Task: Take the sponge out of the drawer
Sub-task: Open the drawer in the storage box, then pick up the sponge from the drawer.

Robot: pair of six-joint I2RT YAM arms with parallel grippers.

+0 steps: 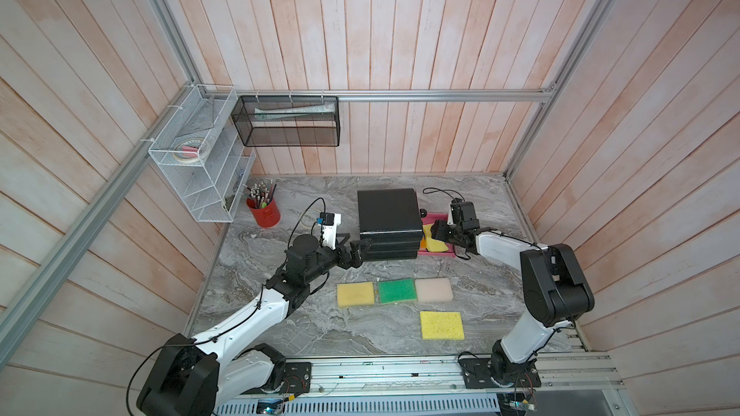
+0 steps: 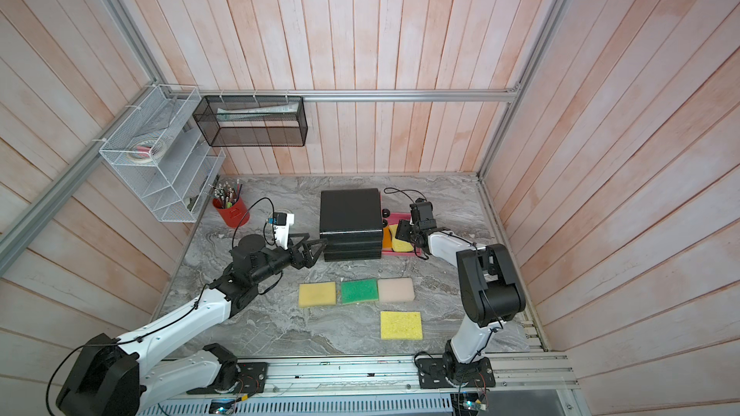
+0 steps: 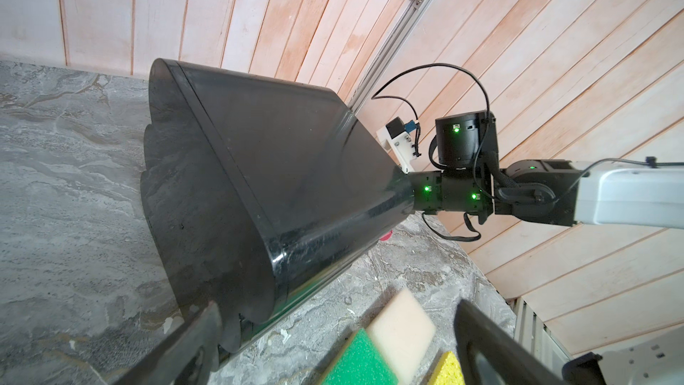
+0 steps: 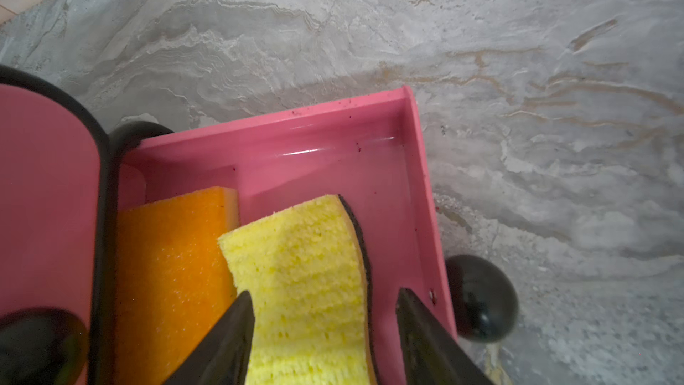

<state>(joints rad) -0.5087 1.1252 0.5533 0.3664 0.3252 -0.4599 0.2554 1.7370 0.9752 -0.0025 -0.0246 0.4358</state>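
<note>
In a top view, the right gripper (image 1: pixel 437 230) reaches into the open pink plastic drawer (image 1: pixel 439 216) of the black rectangular cabinet (image 1: pixel 390 214). In the left wrist view, the left gripper (image 3: pixel 338 305) stands wide open beside the cabinet. In the right wrist view, the right jaws straddle the yellow rectangular foam sponge (image 4: pixel 299 272) inside the drawer, unclamped: one finger touches it, the other stands apart.

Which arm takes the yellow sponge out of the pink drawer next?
Right. The right pincer straddles the yellow sponge inside the pink drawer. The left pincer is open on the opposite side of the black cabinet, away from the drawer.
</note>
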